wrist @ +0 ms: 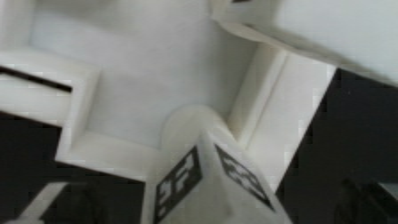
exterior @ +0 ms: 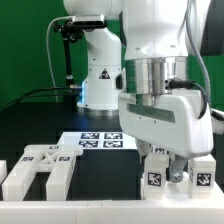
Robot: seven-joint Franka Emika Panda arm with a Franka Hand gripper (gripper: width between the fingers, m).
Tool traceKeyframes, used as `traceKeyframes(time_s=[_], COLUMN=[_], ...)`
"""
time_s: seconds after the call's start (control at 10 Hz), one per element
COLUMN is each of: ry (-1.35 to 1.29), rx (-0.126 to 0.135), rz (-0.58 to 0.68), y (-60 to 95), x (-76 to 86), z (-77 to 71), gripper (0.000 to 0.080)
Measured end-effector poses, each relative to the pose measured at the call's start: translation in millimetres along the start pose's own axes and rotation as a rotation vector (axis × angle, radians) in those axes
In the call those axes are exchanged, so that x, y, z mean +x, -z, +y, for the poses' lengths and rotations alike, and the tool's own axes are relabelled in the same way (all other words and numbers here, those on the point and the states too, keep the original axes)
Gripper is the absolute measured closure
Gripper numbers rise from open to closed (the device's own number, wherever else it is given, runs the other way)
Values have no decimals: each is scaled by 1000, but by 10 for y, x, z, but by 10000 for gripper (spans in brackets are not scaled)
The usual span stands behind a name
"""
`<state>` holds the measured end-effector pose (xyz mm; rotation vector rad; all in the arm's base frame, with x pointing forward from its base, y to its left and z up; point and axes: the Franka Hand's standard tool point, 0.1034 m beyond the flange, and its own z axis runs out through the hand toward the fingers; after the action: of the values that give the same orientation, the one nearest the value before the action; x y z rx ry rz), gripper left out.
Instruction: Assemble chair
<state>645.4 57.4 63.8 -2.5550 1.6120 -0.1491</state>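
White blocky chair parts (exterior: 35,172), square-tagged; tagged piece (wrist: 205,150) close under jaws; jaws open.

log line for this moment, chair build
pincer: down at tagged chair parts, open | slotted chair part: exterior view's left, apart from pincer | marker board: behind

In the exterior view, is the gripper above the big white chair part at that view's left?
No, the gripper is at the exterior view's right, over small tagged parts, apart from the big part.
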Motion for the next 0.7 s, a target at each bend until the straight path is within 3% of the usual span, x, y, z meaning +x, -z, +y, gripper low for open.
traceKeyframes(time_s=[0.2, 0.3, 0.4, 0.5, 0.6, 0.7], ry=[384, 539, 507, 470, 472, 435], rx=[-36, -37, -36, -36, -36, -36], rz=[24, 23, 23, 23, 24, 24], y=[-7, -9, -10, -12, -12, -14], x=[-13, 20, 19, 8, 12, 11], z=[-4, -1, -1, -4, -2, 0], gripper=[150, 150, 153, 288, 288, 514])
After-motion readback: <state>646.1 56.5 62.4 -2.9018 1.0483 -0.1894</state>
